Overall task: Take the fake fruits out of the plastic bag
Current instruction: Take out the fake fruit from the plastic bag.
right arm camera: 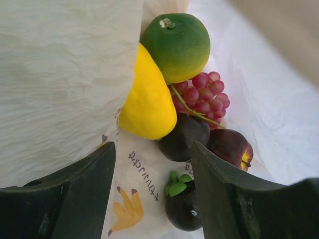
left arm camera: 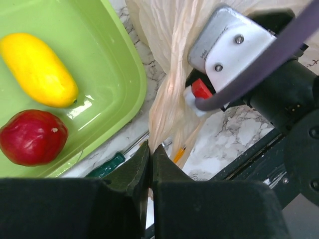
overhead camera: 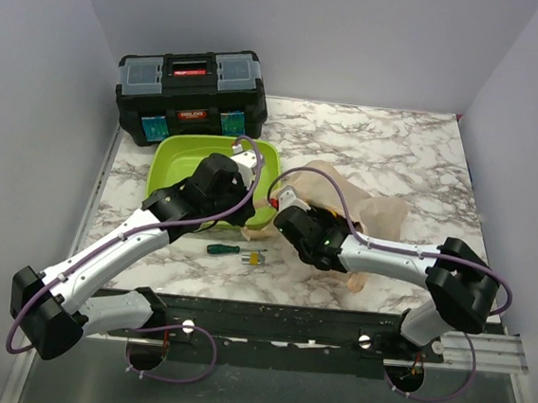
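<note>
Left pincer [left arm camera: 151, 150] pinches the plastic bag [left arm camera: 167, 50]; right pincer [right arm camera: 153, 147] gapes wide before fake fruits [right arm camera: 148, 102].

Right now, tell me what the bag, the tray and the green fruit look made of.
The plastic bag: thin translucent film, finely crinkled. The tray: rigid glossy plastic, probably; sharp highlights on its floor. The green fruit: likely moulded plastic, smooth with a soft sheen.

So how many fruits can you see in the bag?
6: green round fruit at the top, yellow oblong fruit below-left, grape cluster in the middle, dark fruit under that, maroon fruit lower right, leafy dark fruit at the bottom. The plastic bag may hide more.
</note>
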Robot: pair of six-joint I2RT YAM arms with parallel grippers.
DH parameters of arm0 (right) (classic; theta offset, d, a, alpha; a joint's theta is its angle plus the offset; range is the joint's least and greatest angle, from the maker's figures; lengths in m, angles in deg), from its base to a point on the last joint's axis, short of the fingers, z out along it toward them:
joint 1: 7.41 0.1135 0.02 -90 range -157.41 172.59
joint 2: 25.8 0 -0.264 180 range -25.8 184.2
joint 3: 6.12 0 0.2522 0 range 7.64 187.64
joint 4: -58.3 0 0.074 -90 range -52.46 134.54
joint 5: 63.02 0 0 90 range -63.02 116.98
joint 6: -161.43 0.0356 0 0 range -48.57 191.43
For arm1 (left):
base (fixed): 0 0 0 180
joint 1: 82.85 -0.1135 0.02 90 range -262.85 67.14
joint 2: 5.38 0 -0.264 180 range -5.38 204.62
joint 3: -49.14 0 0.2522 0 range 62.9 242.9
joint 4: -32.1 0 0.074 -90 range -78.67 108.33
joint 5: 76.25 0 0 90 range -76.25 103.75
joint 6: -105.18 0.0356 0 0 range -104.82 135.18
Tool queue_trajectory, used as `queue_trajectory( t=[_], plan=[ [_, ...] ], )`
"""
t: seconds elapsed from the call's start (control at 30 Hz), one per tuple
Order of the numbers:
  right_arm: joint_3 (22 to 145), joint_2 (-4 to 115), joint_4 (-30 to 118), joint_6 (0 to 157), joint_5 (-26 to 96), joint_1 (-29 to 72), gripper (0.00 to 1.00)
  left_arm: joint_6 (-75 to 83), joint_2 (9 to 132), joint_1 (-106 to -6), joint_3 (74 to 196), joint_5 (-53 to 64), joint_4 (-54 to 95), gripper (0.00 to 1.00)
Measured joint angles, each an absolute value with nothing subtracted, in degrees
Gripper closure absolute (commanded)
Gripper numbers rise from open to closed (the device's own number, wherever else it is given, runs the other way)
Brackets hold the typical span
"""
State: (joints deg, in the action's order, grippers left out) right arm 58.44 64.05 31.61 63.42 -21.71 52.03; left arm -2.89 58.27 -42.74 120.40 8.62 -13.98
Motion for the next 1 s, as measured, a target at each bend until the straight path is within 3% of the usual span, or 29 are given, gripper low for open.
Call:
queue_trajectory(
  t=[1.0],
  plan=[
    [58.03,70.60,41.77,58.24,-10.80,45.43,0.24,-5.25,56.92,-42.74,118.28,5.00,-12.36,0.96]
  ],
)
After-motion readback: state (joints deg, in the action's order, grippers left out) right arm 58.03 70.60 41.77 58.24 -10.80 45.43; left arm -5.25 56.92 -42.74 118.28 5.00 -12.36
